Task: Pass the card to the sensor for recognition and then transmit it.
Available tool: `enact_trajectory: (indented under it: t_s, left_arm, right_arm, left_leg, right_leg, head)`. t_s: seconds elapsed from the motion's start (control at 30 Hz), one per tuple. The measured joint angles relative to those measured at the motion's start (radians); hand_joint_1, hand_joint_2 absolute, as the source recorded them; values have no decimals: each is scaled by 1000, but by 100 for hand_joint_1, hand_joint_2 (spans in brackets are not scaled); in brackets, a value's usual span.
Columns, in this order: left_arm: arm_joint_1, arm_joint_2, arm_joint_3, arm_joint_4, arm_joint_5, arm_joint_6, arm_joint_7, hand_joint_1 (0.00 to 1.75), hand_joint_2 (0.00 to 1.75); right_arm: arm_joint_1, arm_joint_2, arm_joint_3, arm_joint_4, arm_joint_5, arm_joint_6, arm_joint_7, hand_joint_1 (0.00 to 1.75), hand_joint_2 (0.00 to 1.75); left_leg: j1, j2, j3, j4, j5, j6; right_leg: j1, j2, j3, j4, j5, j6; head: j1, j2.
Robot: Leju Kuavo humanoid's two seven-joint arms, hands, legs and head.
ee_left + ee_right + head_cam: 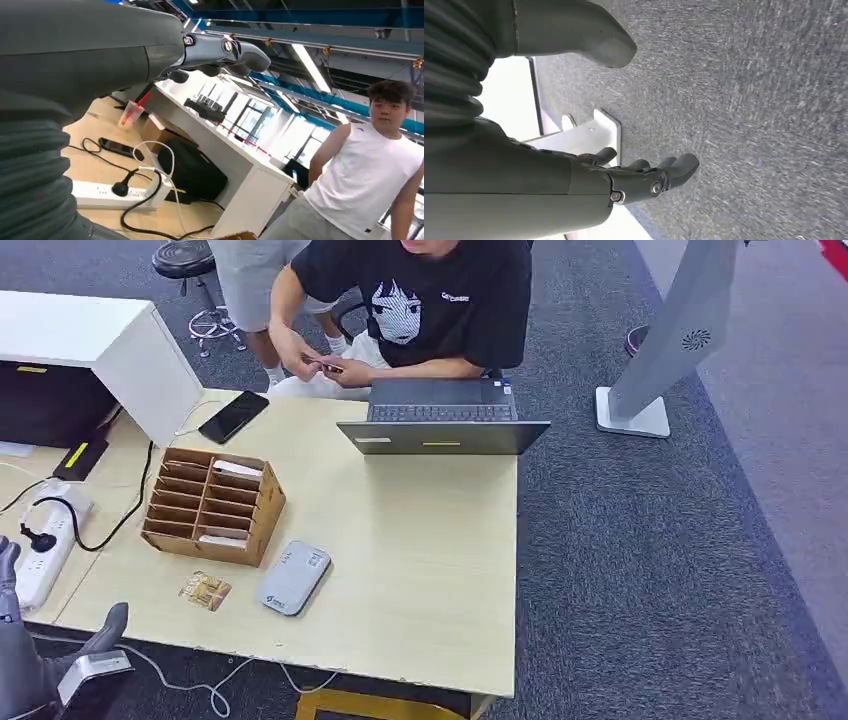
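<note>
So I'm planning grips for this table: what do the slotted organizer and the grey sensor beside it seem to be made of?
The slotted organizer looks like brown cardboard or thin fibreboard: matte, flat tan panels with thin dividers. The grey sensor seems to be moulded plastic: smooth, with rounded corners and a slight sheen. Neither can be confirmed by look alone.

The seated person's (420,310) head was cut off at the frame's top edge. The small item (325,366) in their hands was too tiny to identify. The desk's (420,570) left side ran out of frame.

Matt wood table (420,570), cardboard organiser (262,515)
</note>
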Motion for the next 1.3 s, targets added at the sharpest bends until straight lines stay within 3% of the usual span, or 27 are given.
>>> enact_trajectory:
  t_s: [0.43,0.67,0.87,1.3]
  left_arm:
    - [30,-42,15,-36,-34,-14,8,0,175]
    - [128,-140,16,-56,-148,-57,29,0,175]
    - [193,-185,16,-74,-215,-87,53,0,175]
    - [254,-190,-4,-111,-270,-76,132,0,175]
  right_arm:
    - [-2,1,-3,0,-11,0,2,0,175]
    - [-7,24,-6,0,-49,-10,-5,0,175]
    - [-6,35,-6,0,-71,-12,-8,0,175]
    - [3,59,3,0,-80,-25,-40,0,175]
  left_leg:
    - [0,-2,0,0,1,-1]
    - [0,-1,1,0,0,0]
    - [0,-1,1,0,0,0]
    - [0,-1,2,0,0,0]
  right_leg:
    - [0,-2,2,0,0,0]
    - [0,-2,1,0,0,0]
    - [0,-2,1,0,0,0]
    - [0,-2,2,0,0,0]
  head:
    - [0,0]
    - [0,0]
    - [0,0]
    - [0,0]
